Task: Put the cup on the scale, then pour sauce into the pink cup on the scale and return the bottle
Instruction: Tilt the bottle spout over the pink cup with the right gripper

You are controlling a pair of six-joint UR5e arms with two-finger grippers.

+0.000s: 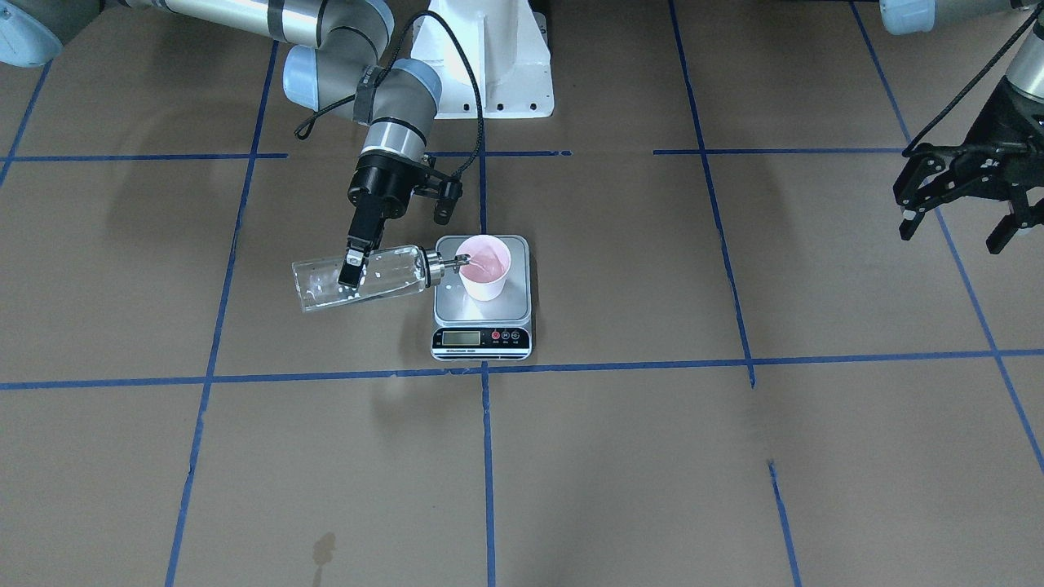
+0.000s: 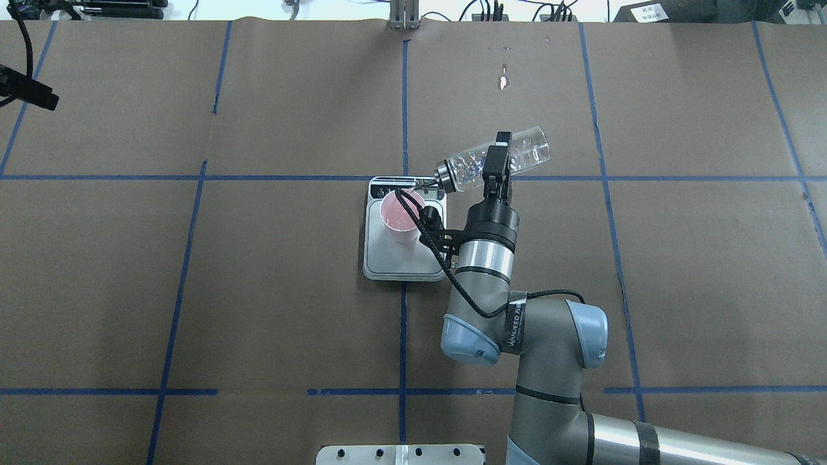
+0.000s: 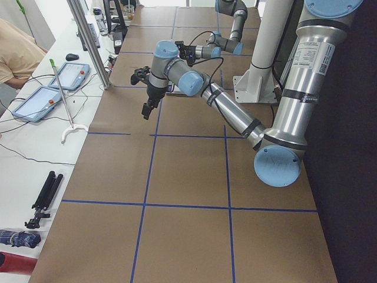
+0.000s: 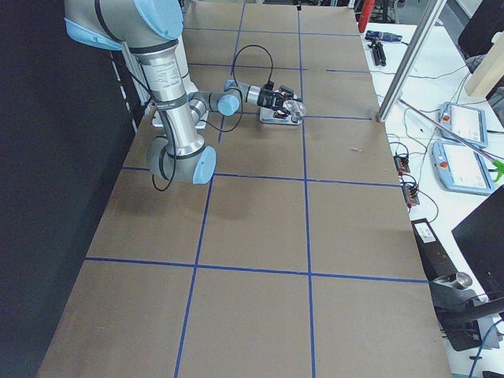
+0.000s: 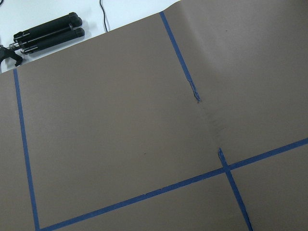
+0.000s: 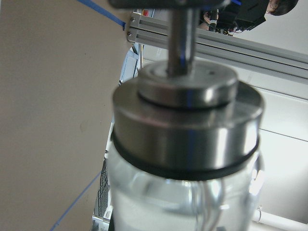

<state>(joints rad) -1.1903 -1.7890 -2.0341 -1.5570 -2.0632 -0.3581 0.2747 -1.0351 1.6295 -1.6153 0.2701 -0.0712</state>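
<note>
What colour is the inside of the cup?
Pink; the cup shows best in the front-facing view.

The desk (image 1: 652, 473) is covered with brown paper and gridded by blue tape lines (image 1: 486, 456). Control tablets (image 3: 70, 75) are laid on a white side desk (image 3: 41, 141).

Right wrist view: the bottle (image 6: 185, 192) is blurred and cut by the lower edge. Front view: I cannot read the display (image 1: 461, 337) of the scale (image 1: 453, 308); too small.
</note>
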